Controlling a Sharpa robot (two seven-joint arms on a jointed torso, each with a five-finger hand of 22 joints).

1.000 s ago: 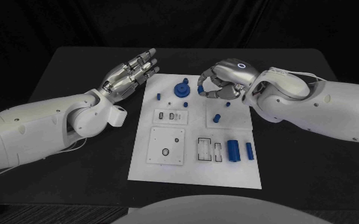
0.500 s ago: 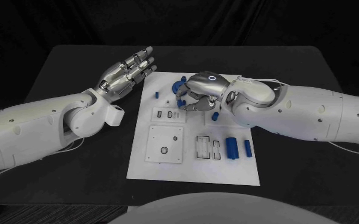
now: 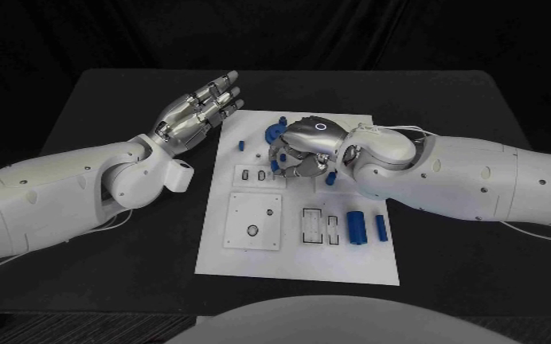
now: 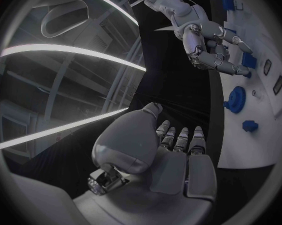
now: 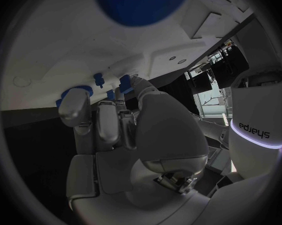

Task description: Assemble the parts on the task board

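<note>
The white task board (image 3: 298, 260) lies in the middle of the table. A round blue part (image 3: 275, 131) stands near its far edge, with a small blue peg (image 3: 242, 146) to its left. Two blue cylinders (image 3: 356, 227) lie at the near right, and another blue part (image 3: 330, 177) sits by my right wrist. My right hand (image 3: 301, 149) is low over the board's middle, its fingers curled down beside the round part (image 4: 236, 99). Whether they pinch anything is hidden. My left hand (image 3: 201, 113) hovers beside the board's far left edge, fingers straight and apart, holding nothing.
White socket plates (image 3: 256, 223) with slots and holes occupy the board's near left and centre. Black table (image 3: 127, 280) surrounds the board on all sides. In the right wrist view, two small blue pegs (image 5: 99, 78) stand just past my right hand (image 5: 116, 130).
My right hand has swung from the board's far right towards its middle and come lower, close by the round blue part. The left hand has stayed in place.
</note>
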